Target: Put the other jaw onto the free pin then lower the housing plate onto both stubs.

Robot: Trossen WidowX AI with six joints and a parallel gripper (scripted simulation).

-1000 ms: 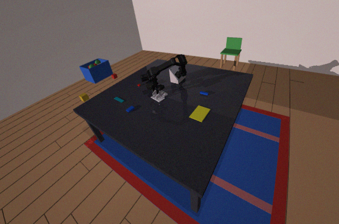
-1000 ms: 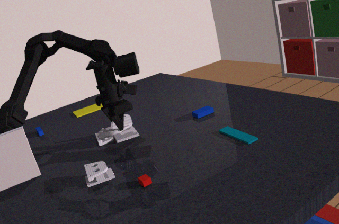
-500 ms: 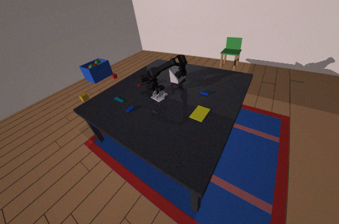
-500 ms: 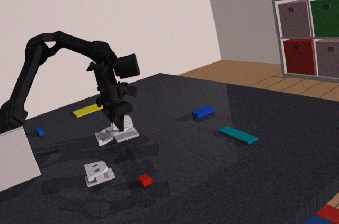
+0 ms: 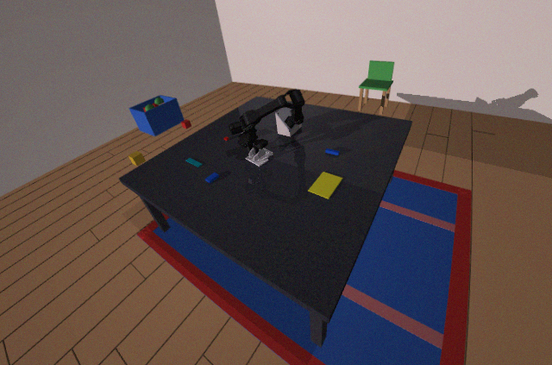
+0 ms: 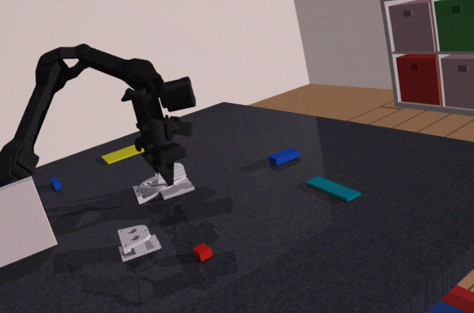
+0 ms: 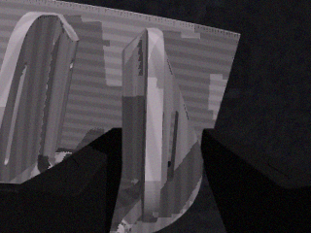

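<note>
The pale base plate (image 5: 259, 162) (image 6: 184, 189) (image 7: 194, 53) lies on the dark table under my gripper (image 5: 256, 147) (image 6: 167, 179) (image 7: 162, 138). My gripper points down and is shut on one pale jaw (image 6: 179, 172) (image 7: 155, 107), which stands on edge between the fingers over the base plate. The other jaw (image 6: 146, 185) (image 7: 36, 83) is at the left in the wrist view, leaning, outside the fingers. The pins and the gear mesh are hidden or too small to tell. The housing plate (image 6: 133, 241), pale with two holes, lies apart on the table, nearer to the exterior view.
A red block (image 5: 226, 139) (image 6: 202, 252) lies near the housing plate. A white wedge-like block (image 5: 285, 127) (image 6: 24, 221) stands by the arm's base. A teal strip (image 5: 193, 162) (image 6: 332, 189), two blue blocks (image 5: 212, 177) (image 5: 331, 152) and a yellow slab (image 5: 325, 185) (image 6: 122, 154) also lie about.
</note>
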